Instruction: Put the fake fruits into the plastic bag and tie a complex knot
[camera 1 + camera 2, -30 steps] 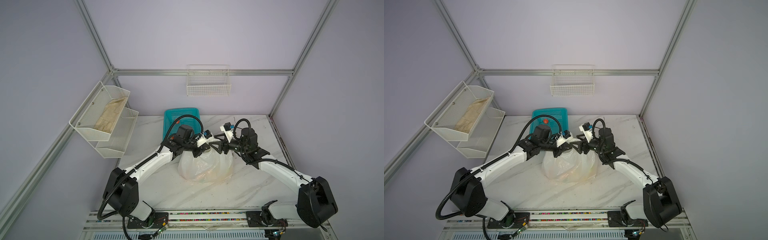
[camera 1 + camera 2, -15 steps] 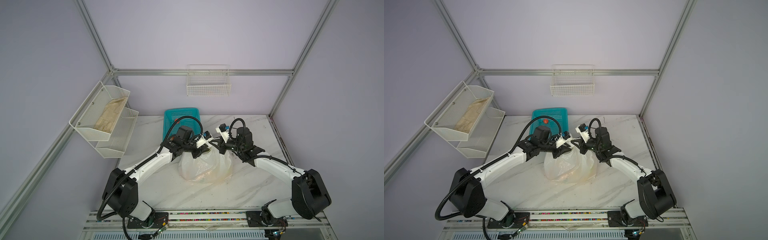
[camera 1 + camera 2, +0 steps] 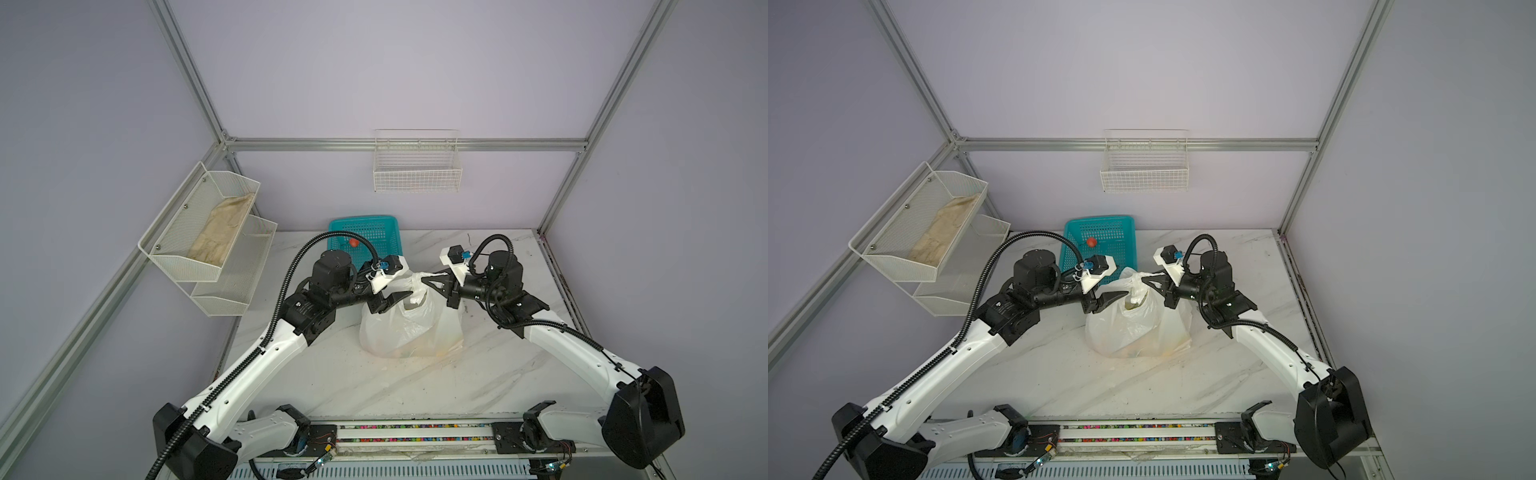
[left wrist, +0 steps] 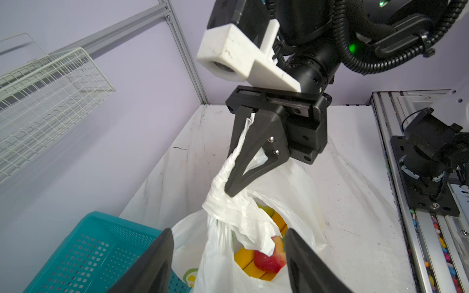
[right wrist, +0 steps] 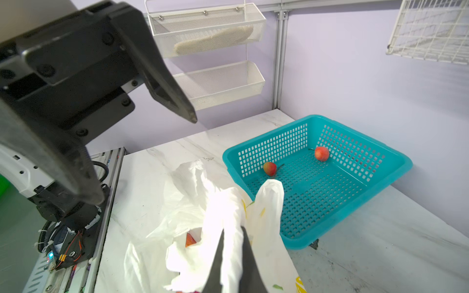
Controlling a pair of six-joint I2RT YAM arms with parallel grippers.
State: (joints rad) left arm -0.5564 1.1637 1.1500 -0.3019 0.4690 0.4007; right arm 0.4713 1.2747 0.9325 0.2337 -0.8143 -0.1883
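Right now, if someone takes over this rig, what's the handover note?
Left gripper: open at the bag's mouth, holding nothing.
Right gripper: shut on the bag's twisted handle.
Plastic bag: on the table between the arms, mouth gaping, fake fruits inside.
Done: some fruit bagged; handles twisted into a loose wrap.
Left: two red fruits lie in the teal basket; the knot looks unfinished.

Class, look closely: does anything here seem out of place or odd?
Yes: a red-green fruit and a red-pink fruit lie in the teal basket, though the plastic bag has its handles already twisted together. Both belong inside.
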